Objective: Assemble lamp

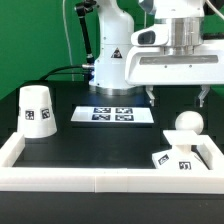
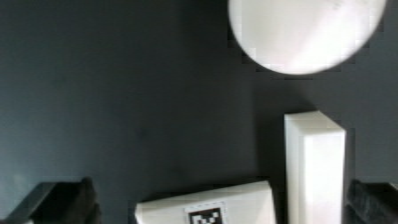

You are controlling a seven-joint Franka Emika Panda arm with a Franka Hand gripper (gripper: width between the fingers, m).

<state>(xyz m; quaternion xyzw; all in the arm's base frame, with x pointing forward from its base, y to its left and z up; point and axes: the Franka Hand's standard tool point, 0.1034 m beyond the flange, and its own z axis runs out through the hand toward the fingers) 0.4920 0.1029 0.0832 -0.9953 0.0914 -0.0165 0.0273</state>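
Note:
The cone shade (image 1: 38, 108) stands on the black table at the exterior view's left. The low sloped base (image 1: 176, 157) sits in the front corner at the exterior view's right, and the bulb (image 1: 186, 123) shows its ball top just behind it. My gripper (image 1: 177, 97) hangs open and empty above the bulb and base, touching neither. In the wrist view the bulb's ball (image 2: 302, 35) shows at the top right and the base's tagged edge (image 2: 210, 207) between my dark fingers (image 2: 61, 203), with the gripper (image 2: 217, 212) wide open.
The marker board (image 1: 112, 115) lies flat mid-table, in front of the arm's base. A white raised wall (image 1: 100, 179) runs along the front and both sides of the table; it also shows in the wrist view (image 2: 313, 165) beside the base.

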